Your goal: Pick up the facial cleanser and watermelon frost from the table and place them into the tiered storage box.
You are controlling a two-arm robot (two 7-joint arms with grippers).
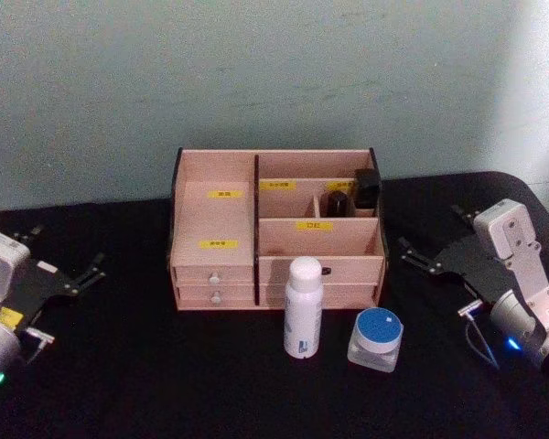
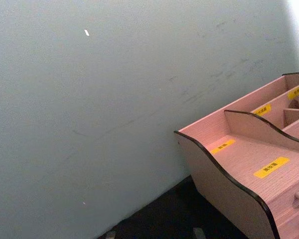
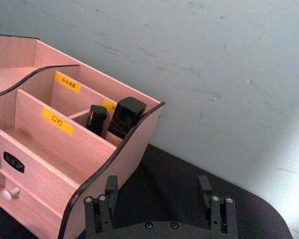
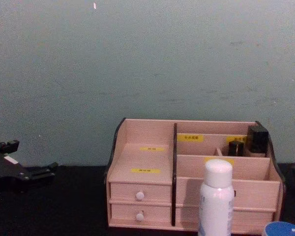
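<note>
The left gripper (image 1: pixel 69 245) rests near the table's (image 1: pixel 165 366) left edge, fingers spread and empty. The box (image 1: pixel 284 236) stands mid-table toward the back edge. The bottle (image 1: pixel 303 306), white and capped, stands upright just in front of the box's right half. The jar (image 1: pixel 376 338), blue-lidded, sits just right of the bottle and nearer the front edge. The right gripper (image 1: pixel 430 229) waits near the right edge, also spread and holding nothing.

Nothing is grasped yet, so the step in hand is the first reach. The right gripper lies closer to both items. I would have it take the jar first, closing across its sides from above. That clears room to grip the bottle around mid-body without tipping it against the box. The long front tier on the right looks free, while the back cells already hold dark containers (image 1: pixel 367 190).

The box carries yellow labels. One on the front tier (image 3: pixel 57 121) appears to read "口红"; the others are too small to make out. The bottle has bluish print low on its front that cannot be read, so I cannot tell which item is the cleanser.
</note>
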